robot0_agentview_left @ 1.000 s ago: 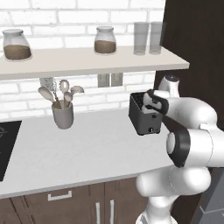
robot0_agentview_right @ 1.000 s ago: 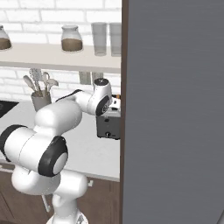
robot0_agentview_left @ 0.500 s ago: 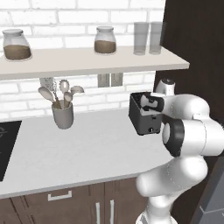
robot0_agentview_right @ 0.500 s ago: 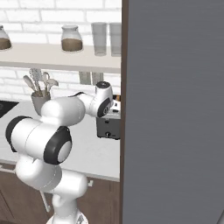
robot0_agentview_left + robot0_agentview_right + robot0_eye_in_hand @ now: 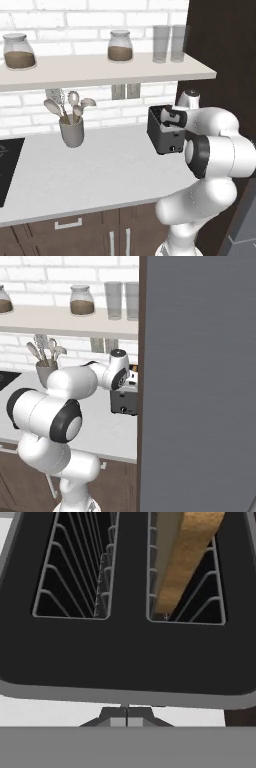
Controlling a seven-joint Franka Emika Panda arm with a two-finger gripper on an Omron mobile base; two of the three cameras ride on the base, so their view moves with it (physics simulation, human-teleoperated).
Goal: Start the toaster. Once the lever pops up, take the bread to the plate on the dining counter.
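Currently the toaster (image 5: 165, 134) is sitting on the worktop (image 5: 95, 175), bread (image 5: 187, 554) standing in one slot. Just in front of it, at the lever, the end effector (image 5: 126, 716) is closed, gripping nothing; pressing off the lever could be shoving the toaster sideways.

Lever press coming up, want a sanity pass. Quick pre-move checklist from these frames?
1. Bread sits in one toaster slot: ok; the other slot is bare.
2. Toaster upright on the worktop: ok.
3. Gripper shut, holding nothing: ok.
4. Gripper just in front of the toaster's near edge, at the lever: ok.
5. Lever position: cannot tell.
6. Utensil cup well clear of the arm: ok.
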